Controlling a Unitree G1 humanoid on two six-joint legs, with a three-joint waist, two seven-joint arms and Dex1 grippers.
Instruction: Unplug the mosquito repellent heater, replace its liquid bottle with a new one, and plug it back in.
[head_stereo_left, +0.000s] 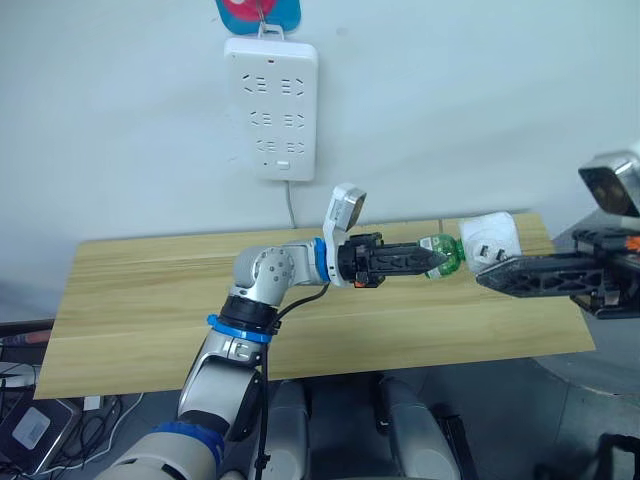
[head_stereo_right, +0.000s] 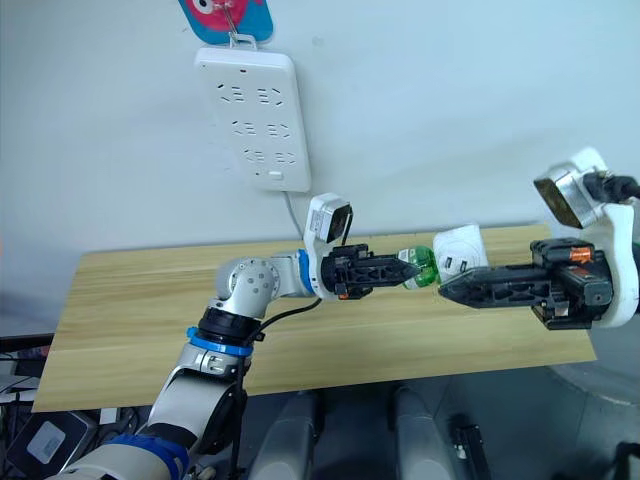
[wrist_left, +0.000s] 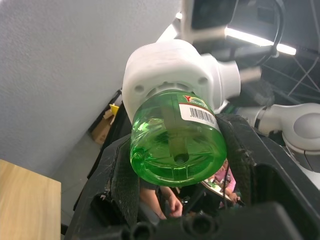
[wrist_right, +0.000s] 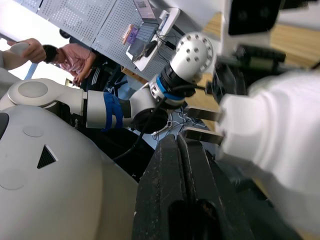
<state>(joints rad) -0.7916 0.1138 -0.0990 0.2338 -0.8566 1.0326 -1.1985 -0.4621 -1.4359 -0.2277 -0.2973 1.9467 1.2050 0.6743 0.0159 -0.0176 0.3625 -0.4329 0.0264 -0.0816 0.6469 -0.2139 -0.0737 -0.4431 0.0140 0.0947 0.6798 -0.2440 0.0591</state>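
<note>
**Heater and bottle held between both tools above the tabletop**

The mosquito repellent heater (head_stereo_left: 490, 240) is unplugged and held in the air above the far right part of the wooden tabletop (head_stereo_left: 150, 300), between the 2 arms. Its 2 metal prongs (head_stereo_left: 484, 253) face toward the camera in the head views. A green liquid bottle (head_stereo_left: 443, 256) is still seated in the heater's underside, pointing toward the robot's left.

The left tool (head_stereo_left: 425, 261) reaches in from the left and is clenched on the green liquid bottle; in the left wrist view its black fingers (wrist_left: 125, 185) flank the bottle's round base (wrist_left: 175, 150) on both sides, and a barcode label (wrist_left: 199, 112) shows on the bottle's wall, with the white heater body (wrist_left: 170, 65) just beyond.

The right tool (head_stereo_right: 450, 287) comes in from the right, its 2 black fingers pressed against the heater's lower edge. It appears shut against the heater, not clamped on it, though the contact point is partly hidden by the white body. In the right wrist view the heater (wrist_right: 272, 145) sits blurred just beside the dark finger (wrist_right: 175, 190), prongs sticking out toward the left arm.

On the wall behind the tabletop hangs a long white power strip (head_stereo_left: 271, 108), its cord (head_stereo_left: 291, 205) dropping behind the tabletop's rear edge. Every socket visible on it is vacant.
</note>
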